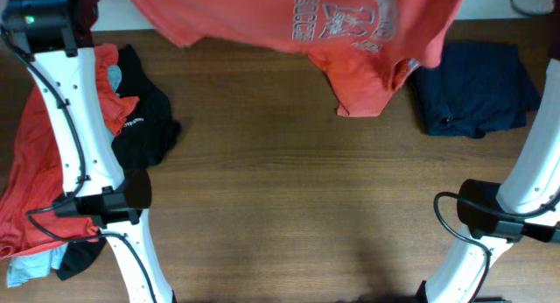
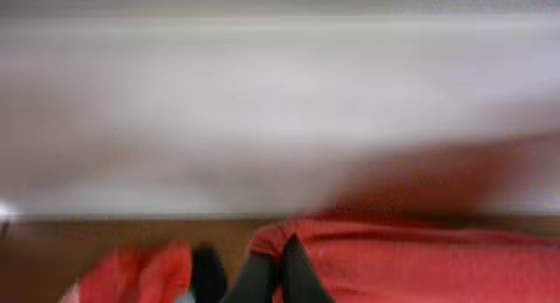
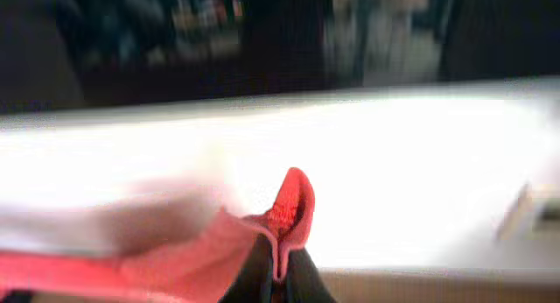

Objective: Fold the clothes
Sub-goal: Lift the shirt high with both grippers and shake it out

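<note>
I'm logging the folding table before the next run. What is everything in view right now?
T-shirt: one, orange-red with white lettering, held up over the table's far edge.
Navy garment: one, dark blue, far right of the table.
Heap of clothes: one, orange-red, black and pale blue pieces, left side; number of pieces unclear.
Table: one, brown wood, under everything.
Left arm: one, white with black joints, left side.
Right arm: one, white with black joints, right side.
Left gripper: one, black, shut on the T-shirt.
Right gripper: one, black, shut on the T-shirt.
</note>
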